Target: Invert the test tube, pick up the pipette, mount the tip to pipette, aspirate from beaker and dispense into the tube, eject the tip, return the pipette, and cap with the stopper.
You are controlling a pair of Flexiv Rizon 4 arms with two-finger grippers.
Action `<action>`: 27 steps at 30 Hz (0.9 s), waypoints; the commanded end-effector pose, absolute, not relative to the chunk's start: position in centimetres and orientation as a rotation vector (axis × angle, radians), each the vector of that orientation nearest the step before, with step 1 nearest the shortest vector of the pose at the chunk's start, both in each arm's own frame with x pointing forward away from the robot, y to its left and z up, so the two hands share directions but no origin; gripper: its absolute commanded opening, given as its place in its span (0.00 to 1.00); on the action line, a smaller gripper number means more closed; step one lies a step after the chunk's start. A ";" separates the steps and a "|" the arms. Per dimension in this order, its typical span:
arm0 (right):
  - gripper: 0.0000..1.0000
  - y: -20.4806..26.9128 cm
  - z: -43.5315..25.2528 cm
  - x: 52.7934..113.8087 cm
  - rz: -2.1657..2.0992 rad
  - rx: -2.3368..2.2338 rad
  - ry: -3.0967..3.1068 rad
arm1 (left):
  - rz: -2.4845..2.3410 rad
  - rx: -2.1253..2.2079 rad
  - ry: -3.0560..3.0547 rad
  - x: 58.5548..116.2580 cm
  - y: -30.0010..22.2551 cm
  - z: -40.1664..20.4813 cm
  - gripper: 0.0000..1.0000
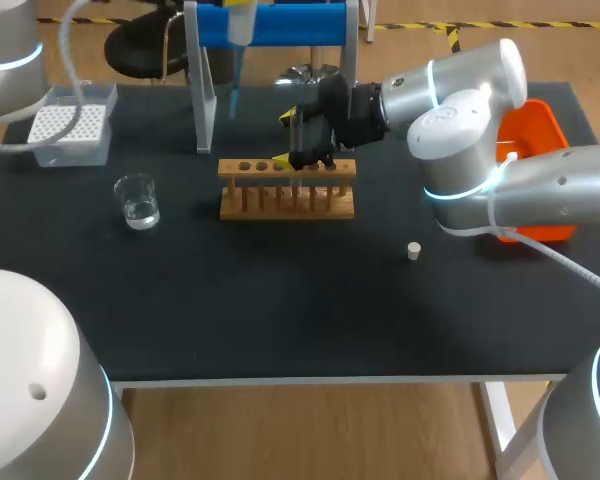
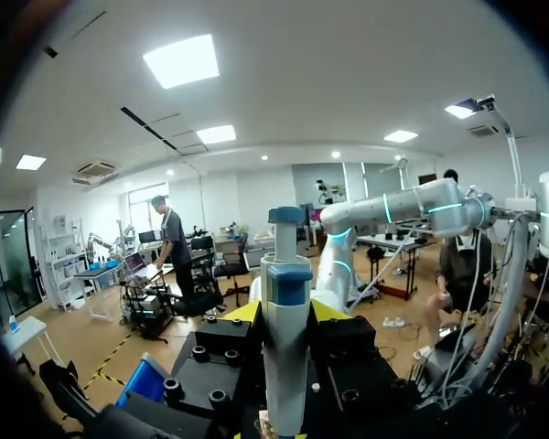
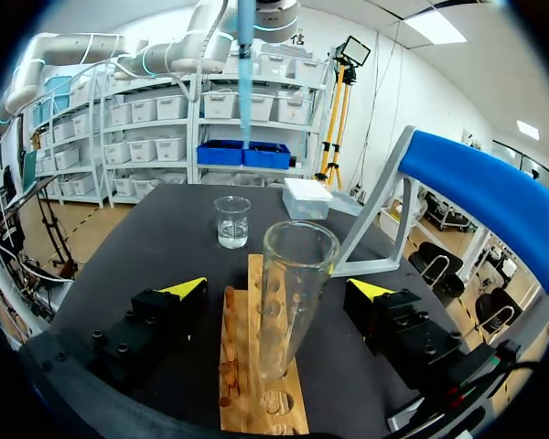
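One test tube stands mouth up in the wooden rack mid-counter. It's between the right gripper's jaws, which are spread wide and clear of the glass. From overhead the tube shows faintly between that gripper's tips. At the far edge, the left gripper is clamped on the pipette, upper end cut off overhead. Beaker left of the rack, stopper near right.

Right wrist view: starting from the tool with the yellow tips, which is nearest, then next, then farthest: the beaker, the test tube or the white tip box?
1. The test tube, right between the tool's open fingers, standing in the wooden rack.
2. The beaker, ahead of the tool, past the rack's far end.
3. The tip box, farther ahead, beyond the beaker and to its side.
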State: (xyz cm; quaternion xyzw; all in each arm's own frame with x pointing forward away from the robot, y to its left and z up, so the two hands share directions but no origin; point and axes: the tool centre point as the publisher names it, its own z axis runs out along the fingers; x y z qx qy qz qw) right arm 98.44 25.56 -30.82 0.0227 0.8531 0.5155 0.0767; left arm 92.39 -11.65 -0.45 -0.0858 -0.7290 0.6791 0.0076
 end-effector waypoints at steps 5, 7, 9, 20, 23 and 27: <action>1.00 25.6 -30.8 98.5 1.542 0.068 2.559 | 2.281 -0.061 -2.291 86.2 -9.7 -4.7 0.00; 1.00 25.6 -30.8 98.5 1.542 0.068 2.559 | 2.295 -0.059 -2.271 85.8 -10.1 -5.5 0.00; 1.00 25.6 -30.8 98.5 1.542 0.068 2.559 | 2.320 -0.050 -2.258 85.4 -10.7 -6.2 0.00; 1.00 25.6 -30.8 98.5 1.542 0.068 2.559 | 2.327 -0.051 -2.202 85.2 -13.4 -8.0 0.00; 1.00 25.6 -30.8 98.5 1.542 0.068 2.559 | 2.335 -0.047 -2.190 85.2 -13.9 -8.3 0.00; 1.00 25.6 -30.8 98.5 1.542 0.068 2.559 | 2.337 -0.047 -2.188 85.2 -14.1 -8.5 0.00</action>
